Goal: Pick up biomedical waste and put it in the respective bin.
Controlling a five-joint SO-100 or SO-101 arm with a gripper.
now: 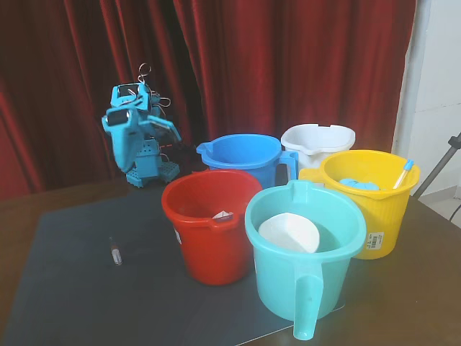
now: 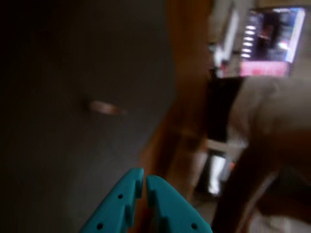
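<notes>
The biomedical waste (image 1: pixel 115 252), a tiny clear vial, lies on the dark grey mat (image 1: pixel 65 288) left of the red bucket (image 1: pixel 209 249). In the wrist view the vial (image 2: pixel 104 108) is a blurred pale streak on the mat, well ahead of the fingertips. My teal gripper (image 2: pixel 145 180) is shut with nothing between its fingers. In the fixed view the arm is folded up at the back left, and the gripper (image 1: pixel 121 148) hangs high above the table, far behind the vial.
Several buckets crowd the right half: red, teal (image 1: pixel 288 285) holding a white bowl-like piece, blue (image 1: pixel 245 164), white (image 1: pixel 310 155), and yellow (image 1: pixel 374 220) with a blue-tipped stick (image 1: pixel 403 173). A red curtain hangs behind.
</notes>
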